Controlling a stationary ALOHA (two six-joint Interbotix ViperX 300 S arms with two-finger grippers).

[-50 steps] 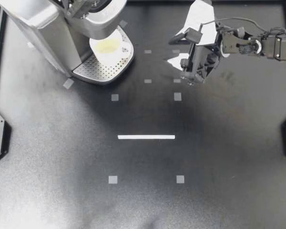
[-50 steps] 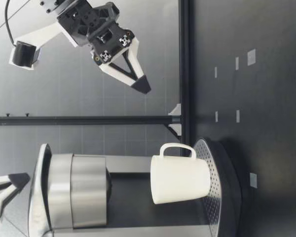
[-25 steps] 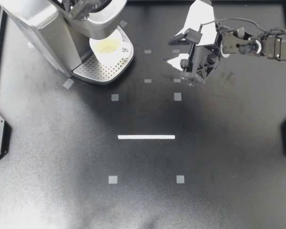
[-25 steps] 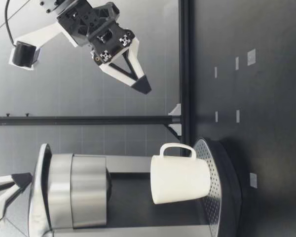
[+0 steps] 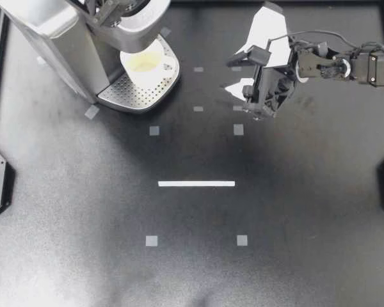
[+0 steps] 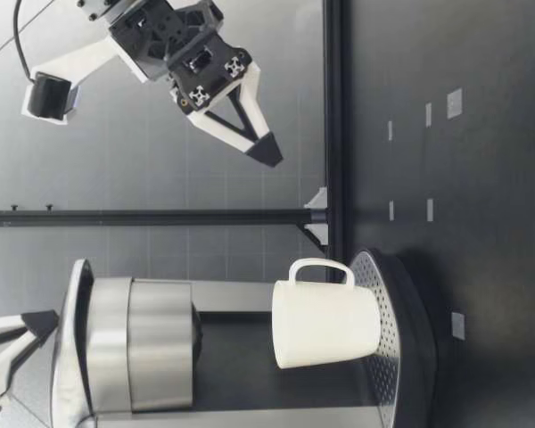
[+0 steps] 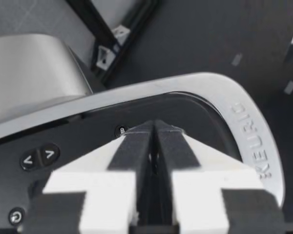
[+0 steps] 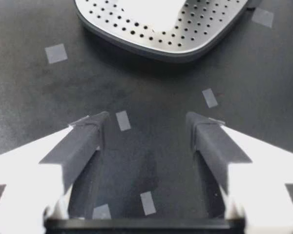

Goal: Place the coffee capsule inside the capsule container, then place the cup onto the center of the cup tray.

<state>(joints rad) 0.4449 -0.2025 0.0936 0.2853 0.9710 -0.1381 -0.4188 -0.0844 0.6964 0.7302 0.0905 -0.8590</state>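
A white cup point(image 5: 145, 64) stands upright on the perforated cup tray point(image 5: 131, 94) under the coffee machine's brew head point(image 5: 125, 29); the low view shows the cup point(image 6: 325, 325) with its handle on the side toward my right gripper. My left gripper point(image 5: 105, 7) rests over the machine's top, and its fingers point(image 7: 136, 146) are pressed together with nothing between them. My right gripper point(image 5: 253, 102) hangs open high above the table, well apart from the tray, empty in its own view point(image 8: 146, 122). No capsule shows in any view.
Small grey tape squares point(image 5: 238, 130) and a white tape strip point(image 5: 196, 183) mark the black table. The machine body point(image 5: 48, 38) fills the far left corner. A black frame rail point(image 6: 334, 125) runs along the table's far edge.
My right gripper has sunk a little and shifted slightly, still open. The left gripper and the cup have not visibly moved.
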